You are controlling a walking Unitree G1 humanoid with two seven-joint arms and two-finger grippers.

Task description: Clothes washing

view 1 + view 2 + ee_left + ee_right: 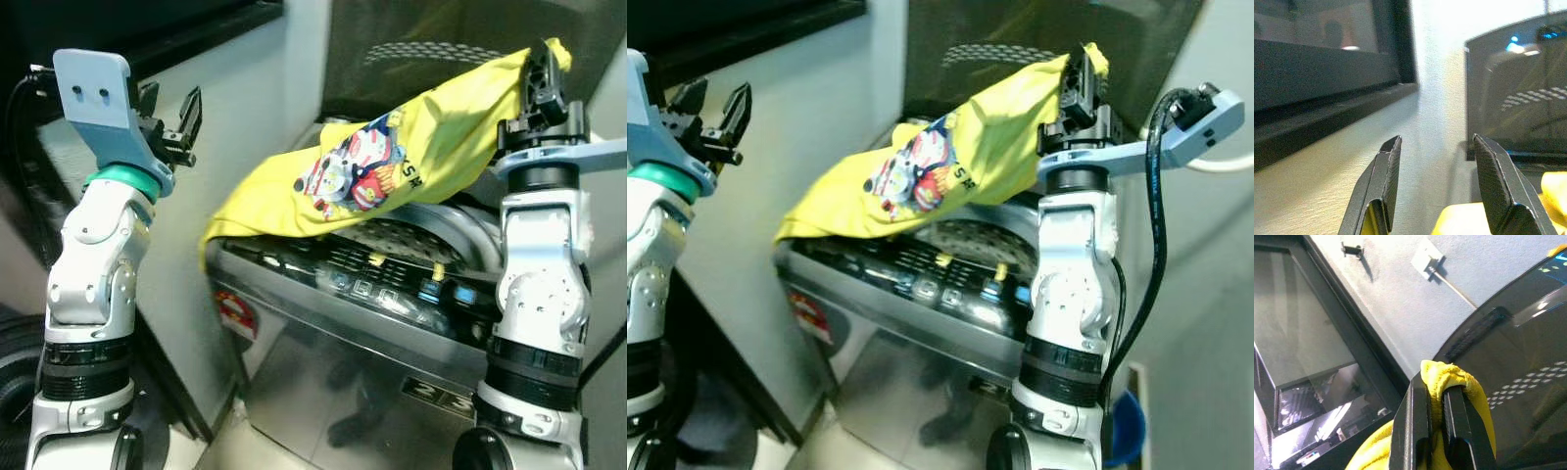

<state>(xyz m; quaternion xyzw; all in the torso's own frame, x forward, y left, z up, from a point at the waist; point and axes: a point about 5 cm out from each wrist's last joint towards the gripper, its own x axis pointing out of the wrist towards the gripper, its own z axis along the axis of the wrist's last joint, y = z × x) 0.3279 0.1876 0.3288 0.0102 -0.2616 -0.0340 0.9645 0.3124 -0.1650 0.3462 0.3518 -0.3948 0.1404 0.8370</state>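
My black right fingers pinch a bright yellow shirt with a red, white and blue cartoon print. Below them, silver-grey washer, blue-lit panel. Left fingers black too, against white wall.

Head stereo pair looks forward and down from close range; both eyes share the washing machine at frame centre and the yellow shirt across it, my arms at either edge. Right eye is shifted, so everything sits further left in its frame. Left wrist cam looks along my left end effector at the wall. Right wrist cam looks up along my right end effector, very close to the shirt, machine lid at frame right.
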